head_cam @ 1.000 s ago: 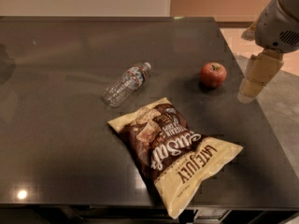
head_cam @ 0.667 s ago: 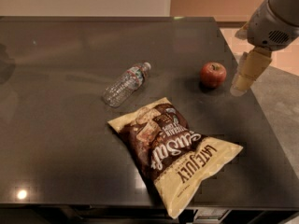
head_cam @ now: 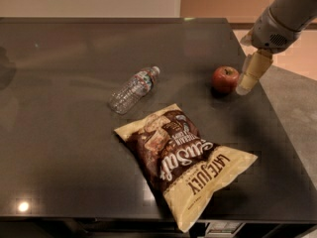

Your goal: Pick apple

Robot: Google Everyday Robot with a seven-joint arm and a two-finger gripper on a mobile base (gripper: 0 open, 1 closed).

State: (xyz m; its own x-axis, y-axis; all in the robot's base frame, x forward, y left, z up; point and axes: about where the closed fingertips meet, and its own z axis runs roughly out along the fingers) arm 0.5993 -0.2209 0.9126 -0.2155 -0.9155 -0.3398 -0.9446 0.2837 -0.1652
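A small round red apple [head_cam: 225,79] with a yellowish patch and short stem sits on the dark table [head_cam: 64,148] near its right edge. My gripper [head_cam: 245,85] comes in from the upper right on a grey arm. Its cream-coloured fingers [head_cam: 252,72] point down and left, with the tip just right of the apple, very close to it. The fingers show apart in this view, with an open gap between them.
A clear plastic water bottle [head_cam: 133,89] lies on its side left of the apple. A large brown and cream chip bag [head_cam: 184,157] lies in front of both, toward the table's front edge. The table's right edge runs just beyond the apple.
My gripper has moved left and slightly down, from over the table's right edge to right beside the apple. The apple, bottle and bag have not moved.
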